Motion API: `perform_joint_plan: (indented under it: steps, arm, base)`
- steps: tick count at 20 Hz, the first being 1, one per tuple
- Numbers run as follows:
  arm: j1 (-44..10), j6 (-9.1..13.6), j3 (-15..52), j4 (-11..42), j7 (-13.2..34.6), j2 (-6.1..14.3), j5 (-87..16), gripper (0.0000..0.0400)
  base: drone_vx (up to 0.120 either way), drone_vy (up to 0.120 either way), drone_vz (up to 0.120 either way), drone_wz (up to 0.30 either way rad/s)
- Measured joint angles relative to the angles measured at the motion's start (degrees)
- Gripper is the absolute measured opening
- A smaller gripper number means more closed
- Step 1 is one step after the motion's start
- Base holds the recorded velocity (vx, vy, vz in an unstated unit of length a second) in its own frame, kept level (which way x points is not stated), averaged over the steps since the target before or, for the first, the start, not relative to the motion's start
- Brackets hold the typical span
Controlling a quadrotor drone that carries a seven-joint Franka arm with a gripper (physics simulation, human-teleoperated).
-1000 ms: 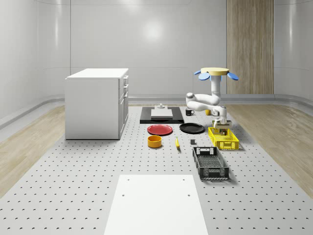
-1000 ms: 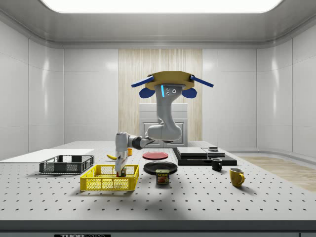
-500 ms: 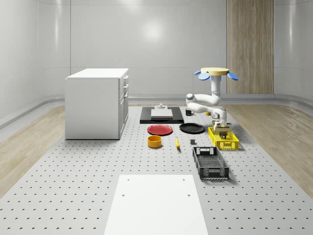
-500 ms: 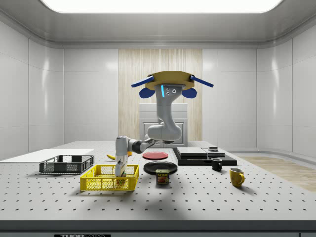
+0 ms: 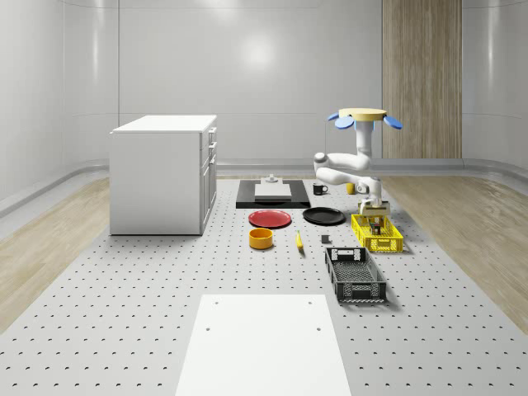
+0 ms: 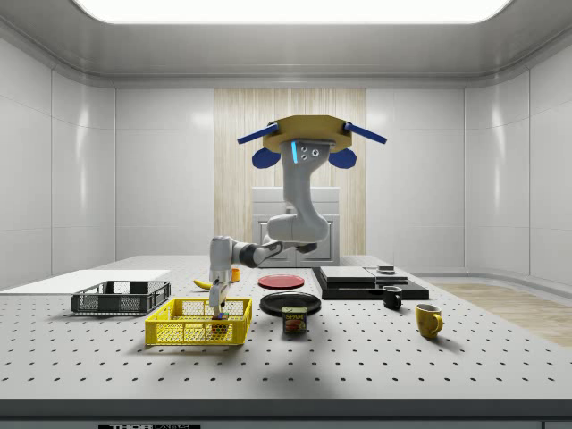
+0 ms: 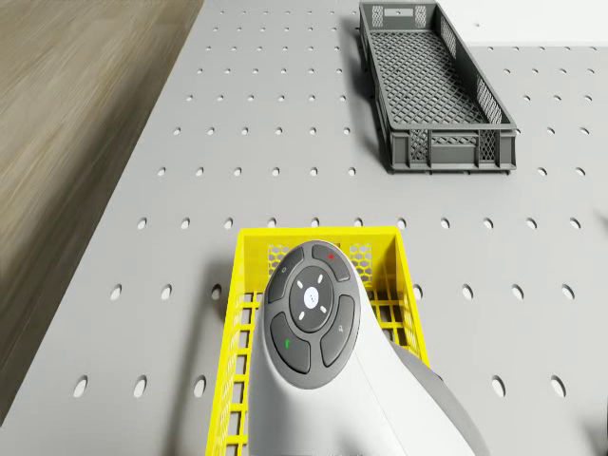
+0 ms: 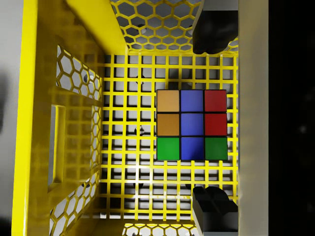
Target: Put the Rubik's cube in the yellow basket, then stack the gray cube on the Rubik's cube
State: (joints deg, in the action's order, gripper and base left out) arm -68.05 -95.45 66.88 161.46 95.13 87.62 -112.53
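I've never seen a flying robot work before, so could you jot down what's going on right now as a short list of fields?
drone: hovering above the perforated table, beside the yellow basket
arm: bent down from the drone into the yellow basket
hand: just above the Rubik's cube, fingers apart on either side, not touching it
Rubik's cube: lying on the basket floor, released
first step: looks done
nearby: dark gray crate past the basket's end
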Motion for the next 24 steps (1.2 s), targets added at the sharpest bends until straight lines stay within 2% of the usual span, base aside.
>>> perform_joint_plan:
  steps: [3,9,24]
  arm:
    - [-0.26,0.46,0.09,0.04,0.66,-0.20,-0.02,0.0399]
    - [-0.43,0.99,0.16,0.08,1.19,-0.50,-0.08,0.0400]
    - [-0.31,1.62,0.12,0.11,1.29,-1.04,-0.29,0.0400]
  base:
    - [0.107,-0.120,0.093,0.000]
    - [0.120,-0.120,0.000,0.000]
    - [0.003,-0.115,0.000,0.000]
